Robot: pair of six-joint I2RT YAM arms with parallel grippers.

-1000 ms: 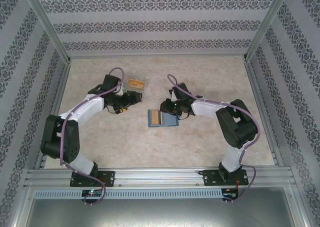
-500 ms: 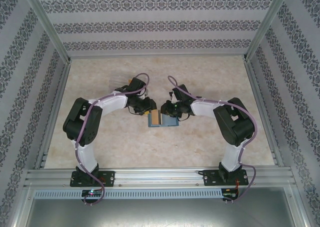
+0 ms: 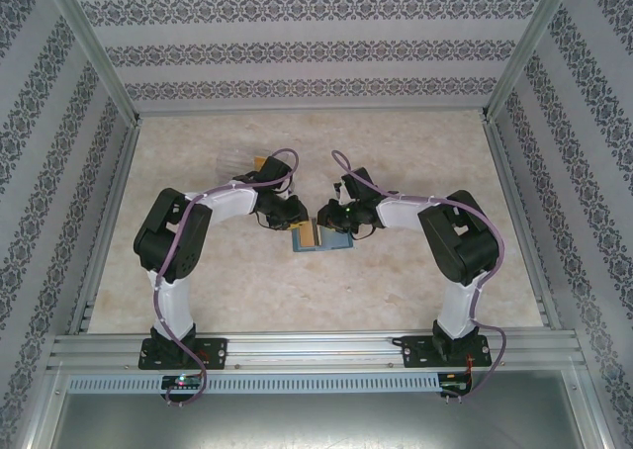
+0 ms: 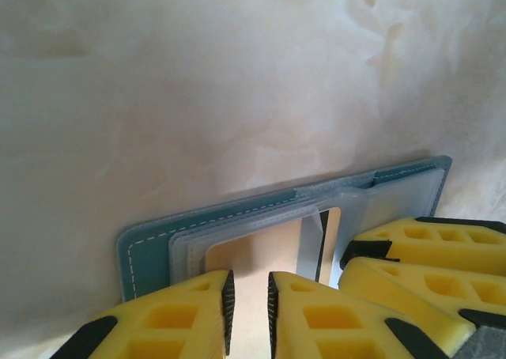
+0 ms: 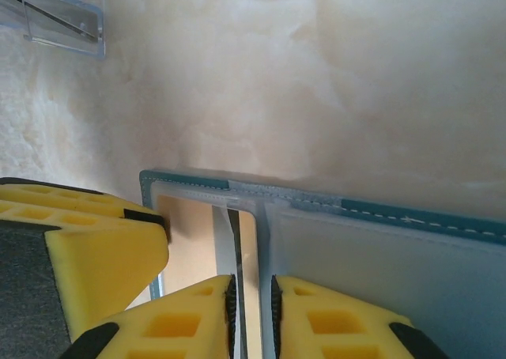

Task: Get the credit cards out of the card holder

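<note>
My left end effector (image 4: 249, 304) and right end effector (image 5: 251, 304) are nearly closed; their grip I cannot tell. I should pin the card holder (image 4: 146, 252) and pull the orange card (image 4: 253, 252) straight.

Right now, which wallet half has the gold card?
The half of the card holder beside the left arm: the gold card shows there; the other looks plain blue-grey.

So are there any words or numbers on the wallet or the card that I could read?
There is no text to read.
card holder: only white stitching, no letters.
orange-gold card: its face looks blank through the clear sleeve.
</note>
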